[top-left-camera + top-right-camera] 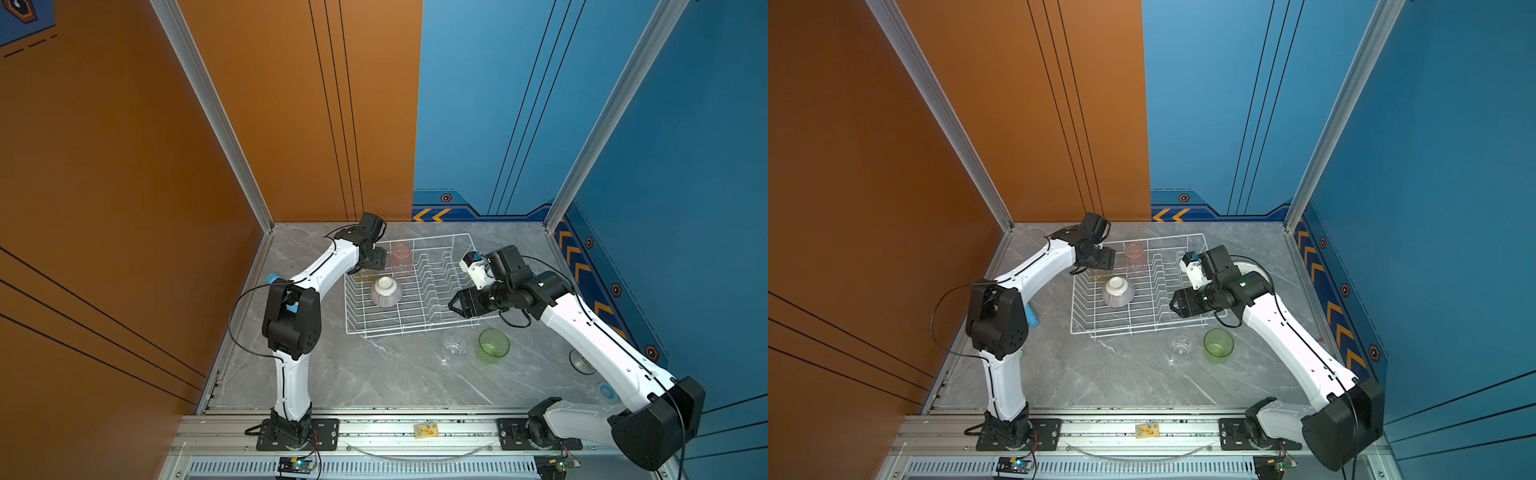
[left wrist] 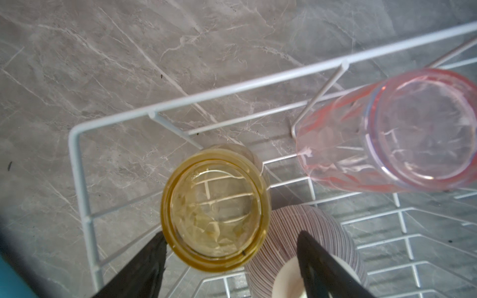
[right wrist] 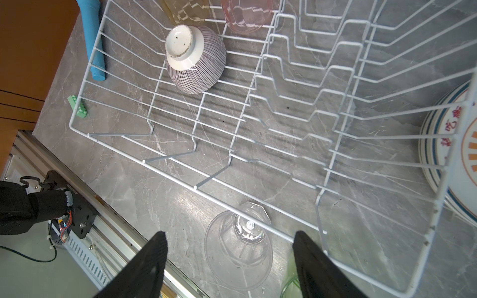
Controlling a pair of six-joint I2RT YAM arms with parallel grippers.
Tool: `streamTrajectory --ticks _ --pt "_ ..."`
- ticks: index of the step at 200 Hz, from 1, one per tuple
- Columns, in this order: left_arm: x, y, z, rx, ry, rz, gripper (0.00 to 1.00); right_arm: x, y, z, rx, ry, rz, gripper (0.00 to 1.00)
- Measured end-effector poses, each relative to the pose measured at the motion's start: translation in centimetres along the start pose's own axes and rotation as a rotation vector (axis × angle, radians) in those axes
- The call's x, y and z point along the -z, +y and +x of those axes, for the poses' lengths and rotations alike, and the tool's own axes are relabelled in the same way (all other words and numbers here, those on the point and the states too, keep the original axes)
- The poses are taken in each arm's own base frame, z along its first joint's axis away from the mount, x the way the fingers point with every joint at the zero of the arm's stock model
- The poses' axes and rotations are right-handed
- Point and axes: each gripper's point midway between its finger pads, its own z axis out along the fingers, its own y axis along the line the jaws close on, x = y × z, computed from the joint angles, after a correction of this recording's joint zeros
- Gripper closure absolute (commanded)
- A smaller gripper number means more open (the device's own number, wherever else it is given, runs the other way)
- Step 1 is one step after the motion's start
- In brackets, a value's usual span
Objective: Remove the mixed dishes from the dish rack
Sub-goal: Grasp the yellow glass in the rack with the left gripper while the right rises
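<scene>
- Amber glass first: the yellow tumbler (image 2: pixel 215 209) stands in the far-left corner of the dish rack (image 2: pixel 240 90), just beside the striped bowl (image 2: pixel 296 224). The pink tumbler (image 2: pixel 402 131) is near it, to the right along the far rim.
- The left claw (image 2: pixel 230 234) hovers above the yellow tumbler, spread wide and holding nothing. We judge picking this tumbler to be the step in hand.
- The right claw (image 3: pixel 229 233) is also spread and empty, over the rack's near-right edge.
- Already out on the table (image 1: pixel 374 374): the clear tumbler (image 1: pixel 456 343) and green tumbler (image 1: pixel 493 344) by the rack's near-right corner, and the plates (image 3: pixel 436 129) stacked to its right.
- For a clean grip we would come straight down, one finger on the side of the rack's left wall, the other into the narrow gap at the bowl.
- In the left wrist view that second finger hangs over the bowl, so we would shift slightly towards the corner first.
- Close gently on the glass wall; it looks smooth and may slip.
- Lift straight up until clear of the rim, so nothing clips the wire or the pink tumbler.
</scene>
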Motion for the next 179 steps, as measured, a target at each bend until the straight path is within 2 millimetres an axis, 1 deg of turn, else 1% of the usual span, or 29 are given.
streamTrajectory --ticks 28,70,118,145,163,179 --pt "-1.0 0.3 -0.6 0.016 0.004 -0.004 0.20 -0.6 -0.2 0.0 -0.007 0.013 -0.005 0.24" --pt "-2.3 0.9 0.0 0.022 0.038 -0.019 0.20 -0.8 -0.2 0.0 -0.009 0.017 -0.011 0.24" --pt "-3.7 0.7 -0.1 0.019 0.053 -0.022 0.21 -1.4 -0.4 -0.1 -0.010 0.022 -0.015 0.24" --pt "-3.9 0.4 -0.4 0.021 0.049 -0.014 0.23 -1.8 -0.6 0.0 -0.013 0.029 -0.014 0.24" --pt "-3.9 0.3 -0.5 0.021 0.048 -0.009 0.27 -1.8 -0.6 0.0 -0.014 0.031 -0.014 0.24" --pt "-3.9 0.3 -0.5 0.020 0.048 -0.005 0.36 -1.9 -0.6 0.0 -0.014 0.032 -0.013 0.24"
